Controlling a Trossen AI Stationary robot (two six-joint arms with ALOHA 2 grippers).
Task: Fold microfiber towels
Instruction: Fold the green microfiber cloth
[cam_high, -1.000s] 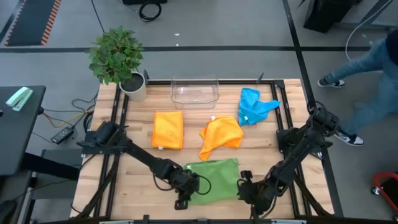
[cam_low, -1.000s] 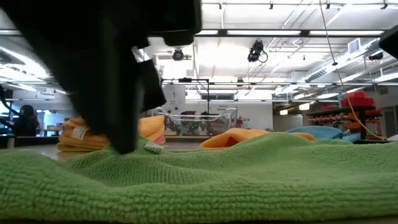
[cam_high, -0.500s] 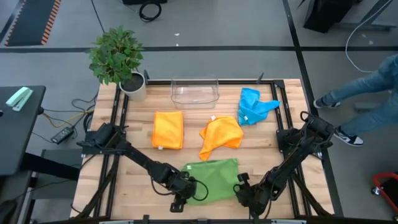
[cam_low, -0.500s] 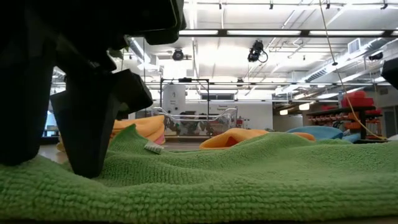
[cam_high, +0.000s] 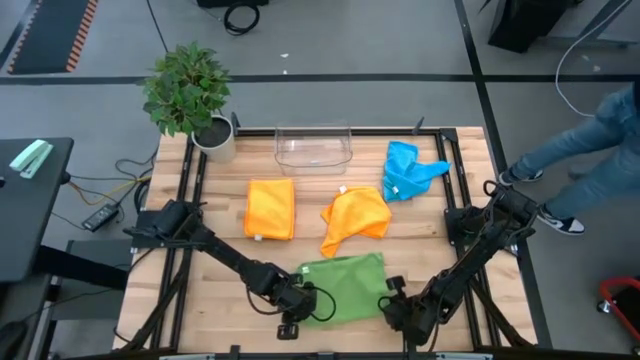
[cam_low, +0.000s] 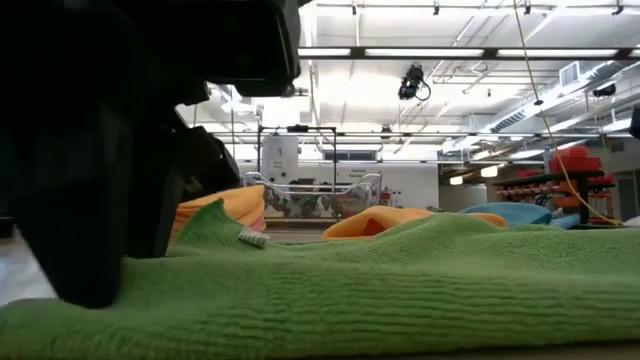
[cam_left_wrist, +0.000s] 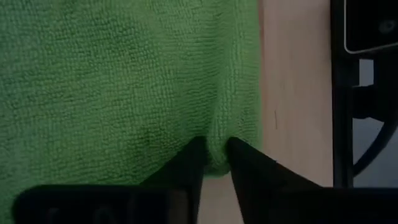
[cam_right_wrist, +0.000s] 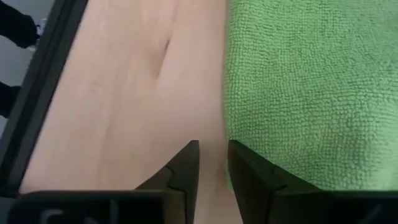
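The green towel (cam_high: 343, 286) is laid flat at the near edge of the table (cam_high: 225, 250), where both arms can reach one near corner each. The left gripper (cam_left_wrist: 212, 151) is set on the towel's near-left corner; a small ridge of cloth is pinched between its narrowly parted fingers (cam_left_wrist: 186, 168), presumably to lift that corner for a fold. The right gripper (cam_right_wrist: 213, 155) is placed at the near-right corner, its fingers standing slightly apart over bare wood just beside the towel's edge, with no cloth gripped yet. Farther back, the folded orange towel (cam_high: 270, 208), a crumpled orange towel (cam_high: 355, 218) and the blue towel (cam_high: 408, 170) are left waiting. The clear bin (cam_high: 313, 146) is positioned at the far edge.
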